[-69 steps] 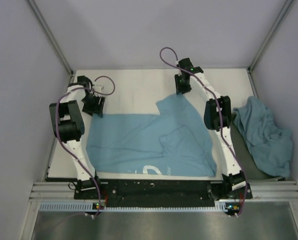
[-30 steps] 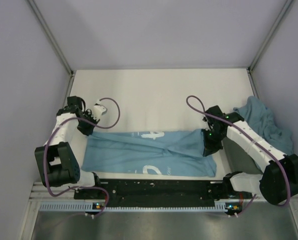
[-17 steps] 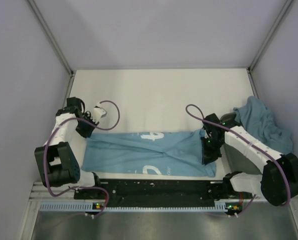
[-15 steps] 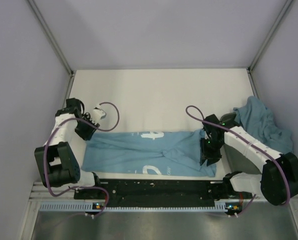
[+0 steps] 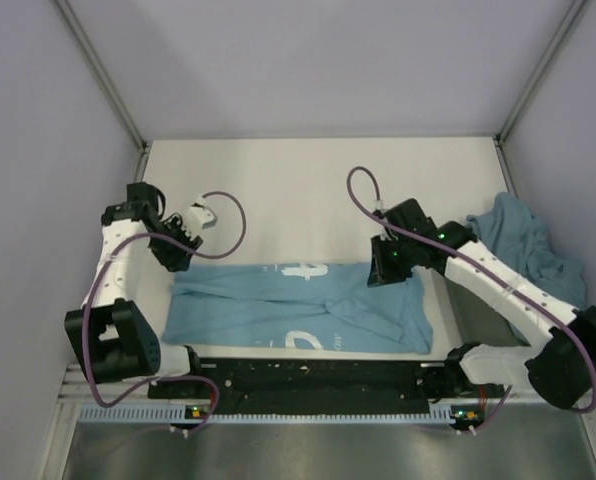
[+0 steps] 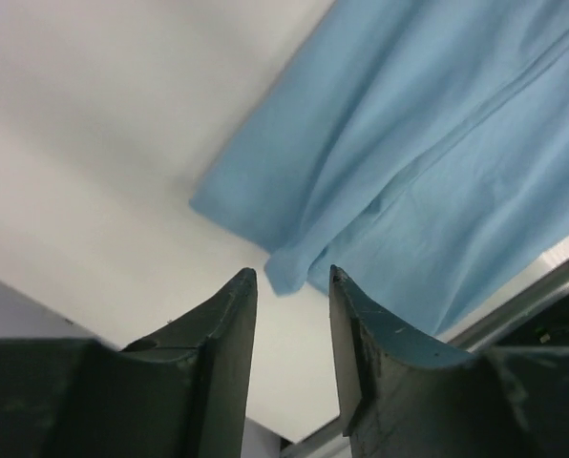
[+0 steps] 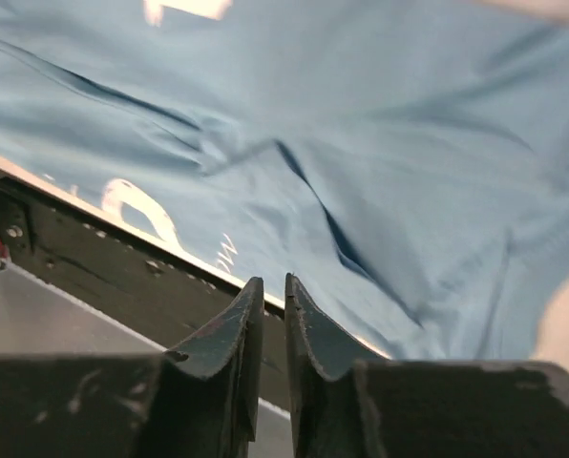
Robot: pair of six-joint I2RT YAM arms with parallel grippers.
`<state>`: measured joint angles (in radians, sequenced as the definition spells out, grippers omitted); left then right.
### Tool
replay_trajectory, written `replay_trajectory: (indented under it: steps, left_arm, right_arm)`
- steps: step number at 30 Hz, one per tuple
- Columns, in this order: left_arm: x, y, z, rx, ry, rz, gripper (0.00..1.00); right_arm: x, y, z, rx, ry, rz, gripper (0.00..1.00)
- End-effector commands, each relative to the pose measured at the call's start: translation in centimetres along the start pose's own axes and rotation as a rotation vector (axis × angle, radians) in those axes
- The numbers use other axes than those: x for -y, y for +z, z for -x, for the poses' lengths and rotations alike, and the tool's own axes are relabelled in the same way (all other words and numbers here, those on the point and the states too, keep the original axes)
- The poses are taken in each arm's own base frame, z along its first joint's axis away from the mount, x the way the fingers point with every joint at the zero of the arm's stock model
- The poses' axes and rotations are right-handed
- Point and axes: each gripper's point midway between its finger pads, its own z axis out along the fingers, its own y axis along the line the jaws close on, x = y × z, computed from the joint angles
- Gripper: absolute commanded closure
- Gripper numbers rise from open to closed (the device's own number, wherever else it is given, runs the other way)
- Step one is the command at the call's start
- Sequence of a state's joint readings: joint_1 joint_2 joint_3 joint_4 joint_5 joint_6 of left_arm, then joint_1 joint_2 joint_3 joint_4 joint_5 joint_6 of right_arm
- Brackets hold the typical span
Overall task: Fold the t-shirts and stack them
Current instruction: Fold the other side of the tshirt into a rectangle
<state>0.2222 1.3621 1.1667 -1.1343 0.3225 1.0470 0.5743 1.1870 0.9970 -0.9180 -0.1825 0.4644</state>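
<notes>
One light blue t-shirt [image 5: 298,310] lies folded into a long band along the near edge of the white table [image 5: 308,190], white lettering [image 5: 303,271] showing on its top layer. My left gripper [image 5: 175,262] hovers at the band's far left corner, open and empty. In the left wrist view [image 6: 291,274] the shirt's corner [image 6: 284,272] lies just beyond the fingertips. My right gripper [image 5: 381,272] hangs over the band's right part, jaws nearly together and holding nothing. The right wrist view [image 7: 270,280] looks down on the shirt [image 7: 380,143].
A crumpled heap of more light blue t-shirts lies at the table's right edge. The black base rail [image 5: 318,375] runs along the near edge, right against the folded shirt. Grey walls enclose the left, right and far sides.
Both grippers pulled the shirt's far half toward the near edge, folding it into a band. The right gripper has since let go and lifted up and left. The left gripper has opened.
</notes>
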Motion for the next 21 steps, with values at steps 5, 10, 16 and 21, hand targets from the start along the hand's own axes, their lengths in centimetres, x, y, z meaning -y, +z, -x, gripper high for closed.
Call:
replay_trajectory:
  steps: [5,10,16,21]
  left_arm:
    - [-2.1,5.6,1.8,-0.034,-0.022,0.145,0.75]
    - [-0.5,8.1,-3.7,-0.226,-0.02,0.102,0.81]
    - [2.0,7.4,-6.9,-0.257,0.003,0.079,0.81]
    - [1.2,7.5,-8.2,-0.264,0.047,0.132,0.77]
  right_arm:
    - [-6.3,8.3,5.1,0.035,-0.166,0.151,1.0]
    - [-6.2,12.3,1.4,-0.107,-0.207,0.13,1.0]
    - [-6.0,12.4,-2.0,-0.162,-0.229,0.132,1.0]
    - [-6.1,11.6,-4.4,-0.187,-0.237,0.147,1.0]
